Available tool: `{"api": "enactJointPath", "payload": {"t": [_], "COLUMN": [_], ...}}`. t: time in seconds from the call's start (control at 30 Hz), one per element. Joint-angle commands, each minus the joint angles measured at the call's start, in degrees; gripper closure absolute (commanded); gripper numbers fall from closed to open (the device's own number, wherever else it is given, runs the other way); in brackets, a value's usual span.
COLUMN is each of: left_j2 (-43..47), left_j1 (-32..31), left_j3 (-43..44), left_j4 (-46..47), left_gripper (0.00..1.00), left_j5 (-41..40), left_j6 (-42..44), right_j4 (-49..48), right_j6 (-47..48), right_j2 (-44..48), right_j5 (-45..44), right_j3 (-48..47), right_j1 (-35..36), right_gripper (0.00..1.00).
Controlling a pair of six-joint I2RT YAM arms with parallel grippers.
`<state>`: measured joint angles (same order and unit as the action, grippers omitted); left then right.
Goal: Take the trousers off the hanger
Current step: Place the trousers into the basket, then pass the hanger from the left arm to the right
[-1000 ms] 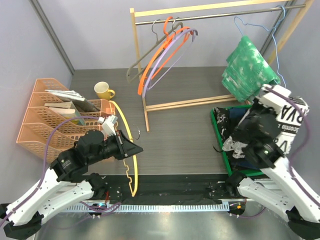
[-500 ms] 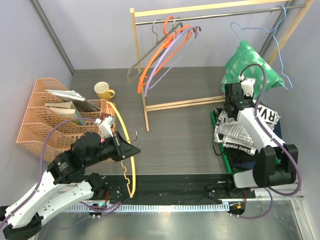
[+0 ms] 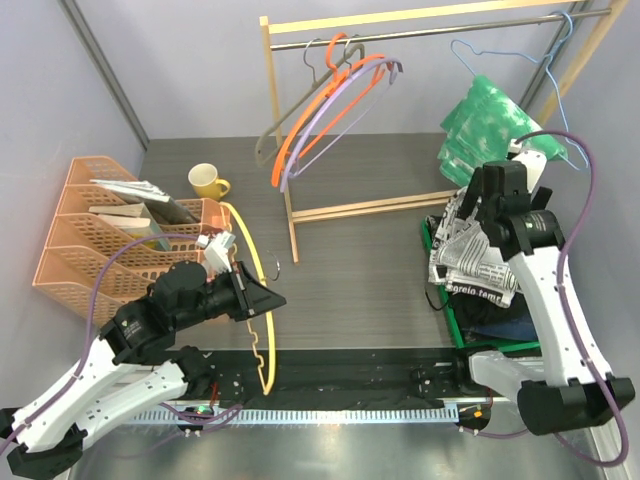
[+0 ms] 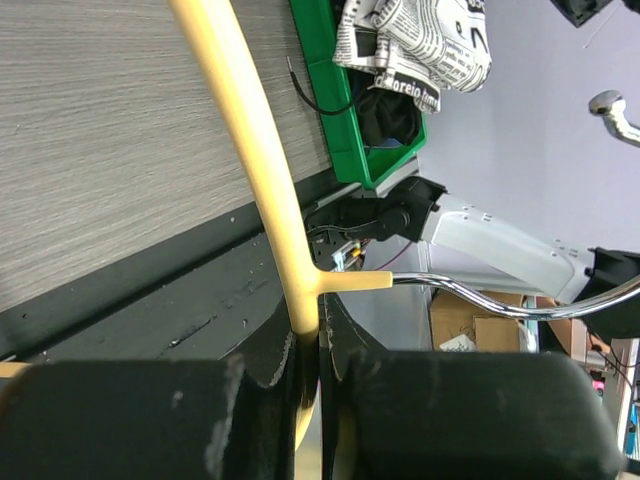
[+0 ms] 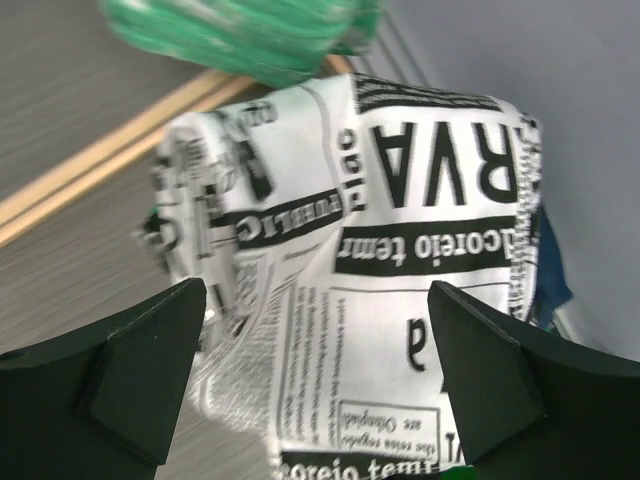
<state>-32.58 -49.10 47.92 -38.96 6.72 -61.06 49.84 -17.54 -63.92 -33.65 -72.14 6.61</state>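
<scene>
On the dark wood-grain counter (image 3: 370, 260), a yellow mug (image 3: 207, 181) stands beyond the left jaws with orange mesh file trays (image 3: 60, 262) holding papers to their left, a wooden clothes rail (image 3: 270, 70) rises ahead between both jaws, and a green bin (image 4: 330, 110) sits below the right jaws.

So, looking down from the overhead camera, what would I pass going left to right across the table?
Orange plastic file rack → yellow mug → yellow plastic hanger → orange and lilac hangers on the rail → white newspaper-print trousers.
</scene>
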Motion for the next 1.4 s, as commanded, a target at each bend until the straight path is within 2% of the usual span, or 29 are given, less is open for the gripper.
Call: {"api": "enactJointPath", "payload": {"t": [0.0,0.07,0.1,0.23,0.43,0.57,0.73,0.83,0.97,1.03,1.17,1.3,1.37], "left_j2": [0.06,-0.12,-0.12,0.41,-0.64,-0.47,1.11,2.25,3.04,3.4,3.84,4.36,4.98], "left_j1": [0.06,0.06,0.06,0.06,0.06,0.15,0.15,0.15,0.06,0.06,0.06,0.06,0.15], "left_j3": [1.3,1.39,1.04,0.07,1.12,1.3,0.07,-0.81,-1.43,-1.69,-1.95,-2.13,-2.57], "left_j4": [5.38,5.56,6.08,7.84,8.29,7.58,7.58,8.02,7.58,7.41,7.23,6.88,6.97], "left_gripper": [1.0,1.0,1.0,1.0,1.0,1.0,1.0,1.0,1.0,1.0,1.0,1.0,1.0], "left_j5": [0.58,-0.56,-1.18,-4.25,-10.58,-14.62,-18.84,-19.9,-21.57,-21.84,-21.93,-21.84,-21.66], "left_j6": [0.33,-0.37,-1.34,-4.23,-6.26,-9.07,-13.2,-15.93,-18.13,-19.18,-20.42,-21.12,-21.91], "right_j4": [3.59,3.42,2.89,-1.67,-12.39,-20.64,-32.16,-42.17,-55.87,-58.36,-63.72,-65.31,-65.31], "right_j6": [0.49,0.93,0.93,0.4,1.11,1.02,-2.23,-6.27,-8.65,-8.48,-6.81,-3.47,-2.24], "right_j2": [3.01,3.1,3.1,1.0,-0.24,1.95,7.05,8.63,7.94,5.66,0.12,-5.06,-8.4], "right_j5": [10.96,15.68,17.46,27.65,41.98,49.9,56.58,56.42,48.1,44.21,37.18,24.03,21.01], "right_j3": [-4.85,-6.95,-7.22,-5.56,2.52,8.83,17.45,23.61,29.95,30.56,29.52,26.79,24.69], "right_j1": [5.41,9.1,14.6,27.29,43.98,52.07,58.15,61.32,66.94,70.37,74.76,80.3,83.03], "right_gripper": [0.0,0.01,0.0,0.0,0.0,0.0,0.0,0.0,0.03,0.05,0.16,0.22,0.31]}}
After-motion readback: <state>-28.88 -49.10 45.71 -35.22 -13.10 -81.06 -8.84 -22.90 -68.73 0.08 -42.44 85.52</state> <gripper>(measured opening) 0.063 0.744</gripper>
